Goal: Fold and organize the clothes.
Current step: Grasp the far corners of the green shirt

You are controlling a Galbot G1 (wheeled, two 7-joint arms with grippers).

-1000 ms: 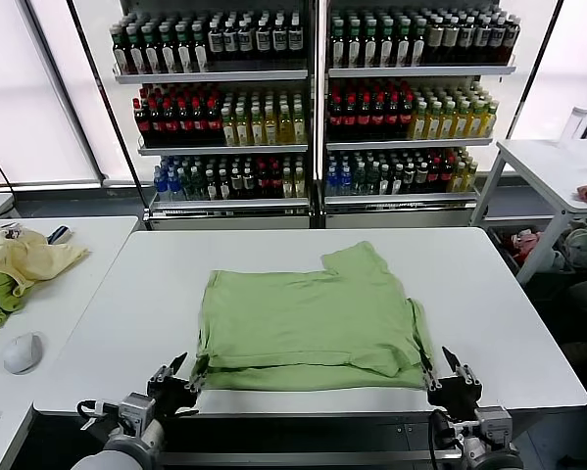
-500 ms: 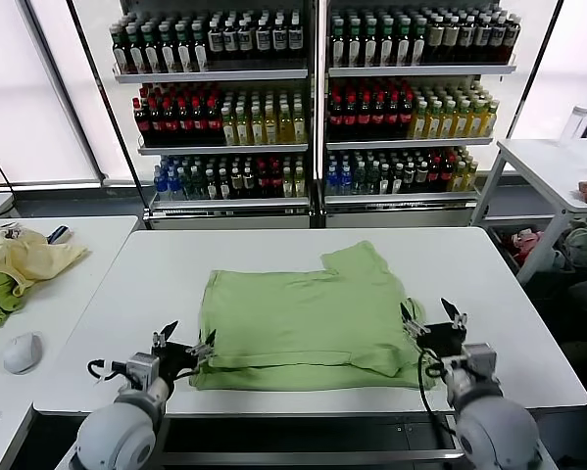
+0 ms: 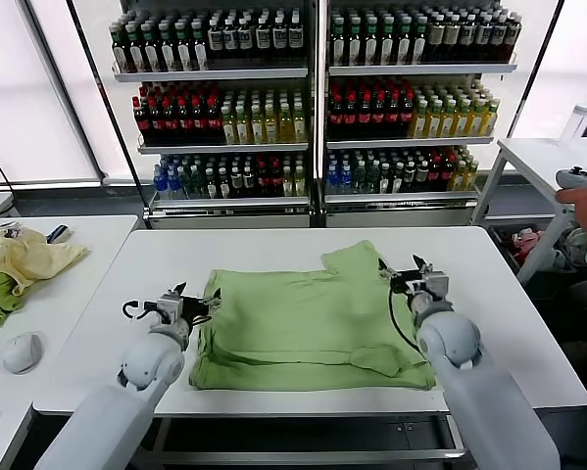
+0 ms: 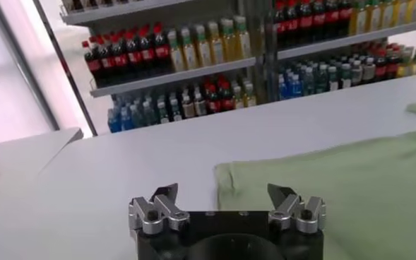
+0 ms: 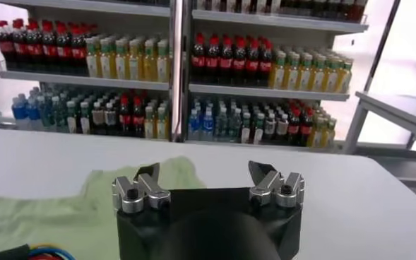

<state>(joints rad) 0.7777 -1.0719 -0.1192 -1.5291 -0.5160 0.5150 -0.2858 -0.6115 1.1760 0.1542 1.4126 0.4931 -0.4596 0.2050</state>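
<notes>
Both arms have advanced from the near table edge to mid-frame. Left gripper (image 3: pixel 197 303) and right gripper (image 3: pixel 405 277), jaws open and empty, flank the T-shirt (image 3: pixel 308 323), centre of table (image 3: pixel 528 333). Likely the next fold's grasp points.
</notes>
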